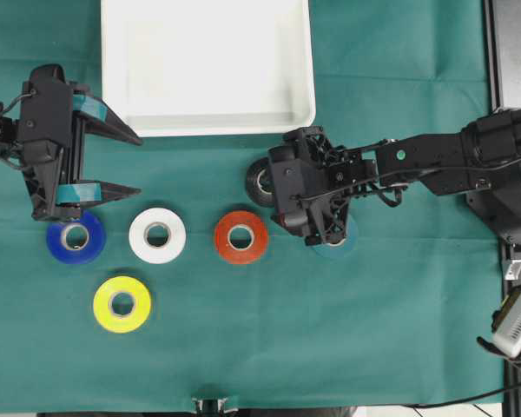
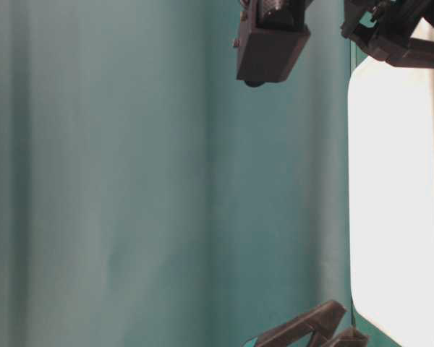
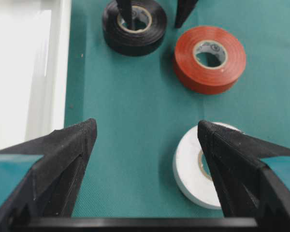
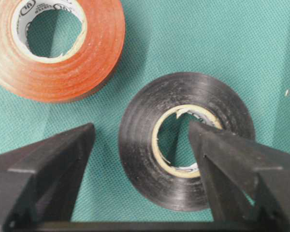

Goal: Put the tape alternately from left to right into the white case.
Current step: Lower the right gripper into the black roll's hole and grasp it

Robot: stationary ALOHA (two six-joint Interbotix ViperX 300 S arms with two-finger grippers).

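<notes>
The white case [image 1: 208,65] lies at the back, with nothing in it. On the green cloth lie blue tape [image 1: 75,236], white tape [image 1: 157,234], red tape [image 1: 240,236] and yellow tape [image 1: 122,304]. Teal tape [image 1: 337,247] shows partly under the right arm. My right gripper [image 4: 141,126] straddles the wall of the black tape [image 4: 183,145]. One finger is inside the core and the other stands outside, a gap away. My left gripper [image 3: 147,124] hangs open over bare cloth beside the white tape [image 3: 191,169], holding nothing.
The table's right edge carries a grey frame [image 1: 512,52] and the right arm's base [image 1: 504,165]. The case's rim [image 3: 63,63] runs just behind my left gripper. The red tape [image 4: 53,48] lies close to the black roll.
</notes>
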